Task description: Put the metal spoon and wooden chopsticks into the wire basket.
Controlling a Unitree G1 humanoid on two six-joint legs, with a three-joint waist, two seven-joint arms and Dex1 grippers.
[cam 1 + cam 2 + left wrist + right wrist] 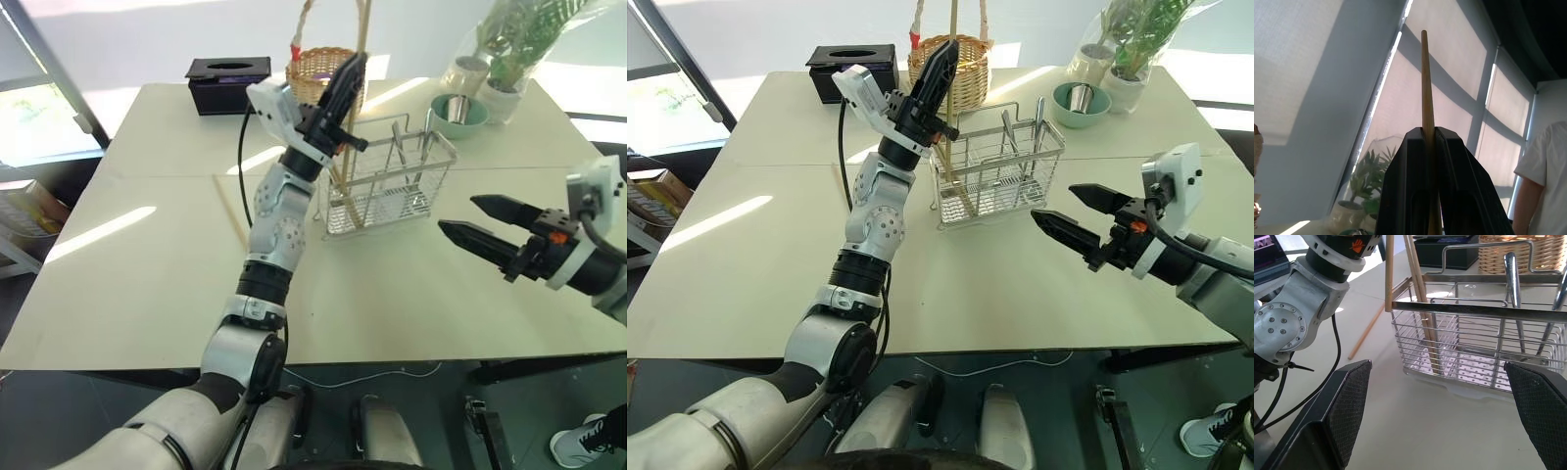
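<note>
The wire basket (997, 166), a silver mesh rack w/ a loop handle, stands near the middle of the pale table (774, 284), just in front of a round wicker basket (955, 73). At its left end compartment the left gripper (942, 61), raised above the rim, has its fingers pressed tight on one of the wooden chopsticks (951, 93), pinched mid-length and held roughly upright, lower end down around the rack's left end; whether that tip is already inside the mesh or just outside the wall can't be told for certain. The right wrist view shows two pale sticks leaning at that end, at least one inside. Another chopstick (233, 213) lies flat on the table, left of the rack, not yet collected. Metal utensil handles, likely incl. the metal spoon (1514, 281), stand in the right compartments. The right gripper (1066, 211) hovers to the right of the rack, fingers spread wide, holding nothing. Risks, as judgement: if released while tilted w/ the tip outside the wall, the stick would slide off onto the table; the sticks are taller than the rack, so a lean could tip one over the rim; pushing down on the rim or mesh could shove or tilt the light rack; the left arm lowering could knock the wicker basket behind.
</note>
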